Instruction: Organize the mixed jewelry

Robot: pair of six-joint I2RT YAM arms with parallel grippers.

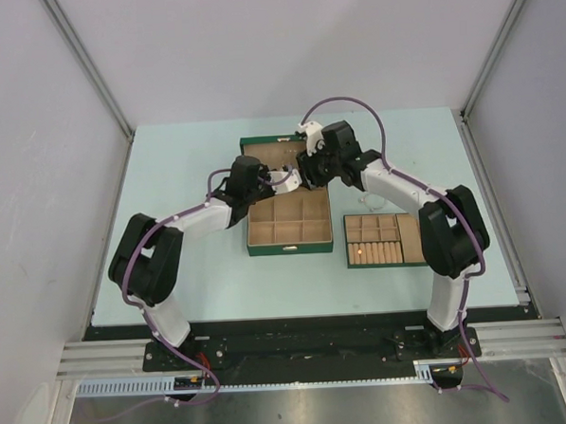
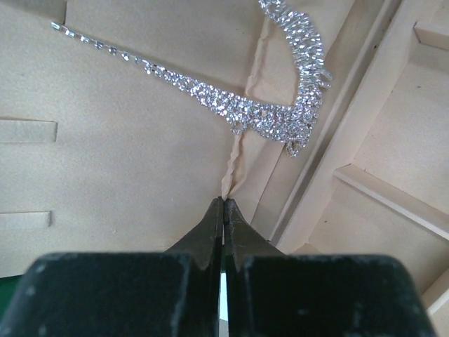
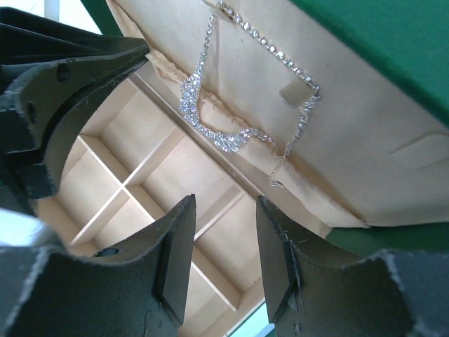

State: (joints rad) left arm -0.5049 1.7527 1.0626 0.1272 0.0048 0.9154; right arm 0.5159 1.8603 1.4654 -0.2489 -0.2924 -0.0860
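Observation:
A sparkling silvery necklace (image 2: 280, 116) with a pale beaded cluster lies against the tan lining of the open lid of the green box (image 1: 285, 249). It also shows in the right wrist view (image 3: 210, 133), its fine chain looping up the lid. My left gripper (image 2: 224, 201) is shut, its tips pinching a wrinkled fold of the tan lining (image 2: 229, 179) just below the necklace. My right gripper (image 3: 224, 199) is open and empty over the box compartments, a little short of the necklace. In the top view both grippers (image 1: 279, 179) (image 1: 309, 168) meet at the lid.
The box's tan compartments (image 3: 175, 168) look bare. A flat green tray (image 1: 385, 263) with tan ring rolls lies right of the box. A thin silvery piece (image 1: 372, 203) lies on the table behind the tray, beside my right arm. White walls surround the table.

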